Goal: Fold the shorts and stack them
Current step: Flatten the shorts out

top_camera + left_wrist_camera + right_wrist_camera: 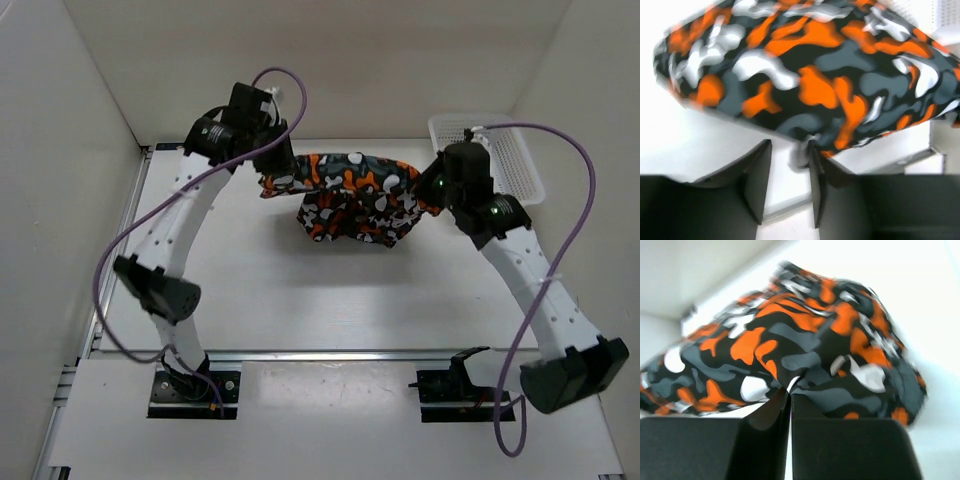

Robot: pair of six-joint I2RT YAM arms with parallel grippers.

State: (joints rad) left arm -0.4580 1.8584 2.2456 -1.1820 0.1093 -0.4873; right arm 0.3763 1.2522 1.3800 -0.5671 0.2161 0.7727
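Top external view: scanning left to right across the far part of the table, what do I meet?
Left gripper → orange camouflage-print fabric shorts → right gripper → white plastic mesh basket.

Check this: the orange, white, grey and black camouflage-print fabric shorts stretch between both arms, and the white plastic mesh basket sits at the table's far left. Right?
Wrong side: the white plastic mesh basket sits at the table's far right, as the top external view shows. The camouflage-print fabric shorts do stretch between both arms.

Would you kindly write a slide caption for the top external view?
Camouflage shorts stretched between left gripper and right gripper, white mesh basket at right.
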